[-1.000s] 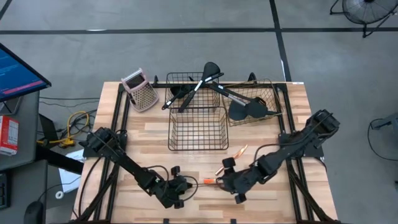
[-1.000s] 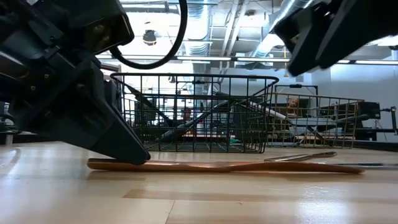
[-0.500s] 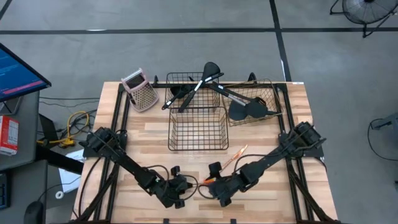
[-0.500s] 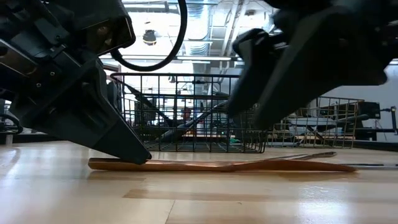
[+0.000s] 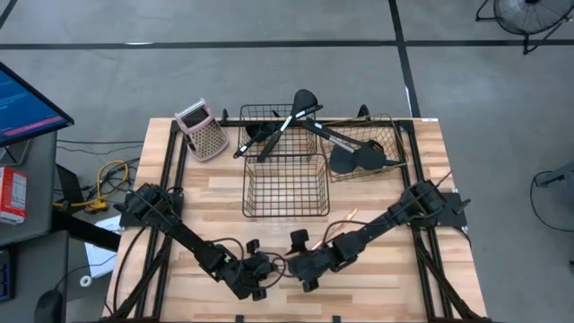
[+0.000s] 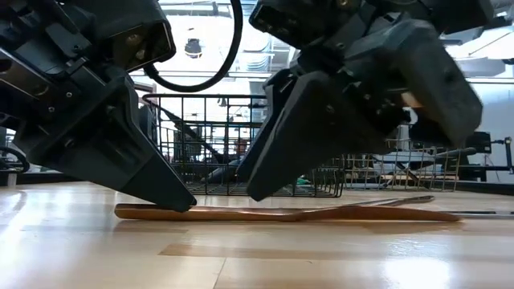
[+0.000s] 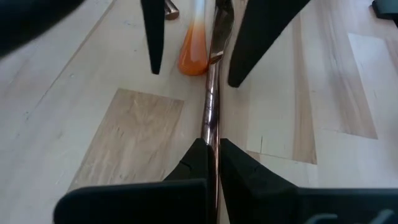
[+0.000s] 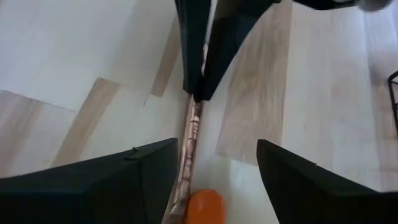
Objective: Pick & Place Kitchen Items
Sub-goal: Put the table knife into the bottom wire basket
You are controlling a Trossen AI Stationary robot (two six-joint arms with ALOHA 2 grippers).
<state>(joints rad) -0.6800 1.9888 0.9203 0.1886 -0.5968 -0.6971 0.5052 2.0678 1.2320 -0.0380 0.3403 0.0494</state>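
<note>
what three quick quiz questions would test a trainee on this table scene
1. True or false: the left gripper is shut on the copper utensil.
2. How do the right gripper's fingers stand? A) open, one on each side of the copper utensil B) shut on a ladle C) inside a basket
3. Fill in: the grater stands near the table's far ____ corner in the high view.

Key: 1 true; 2 A; 3 left
</note>
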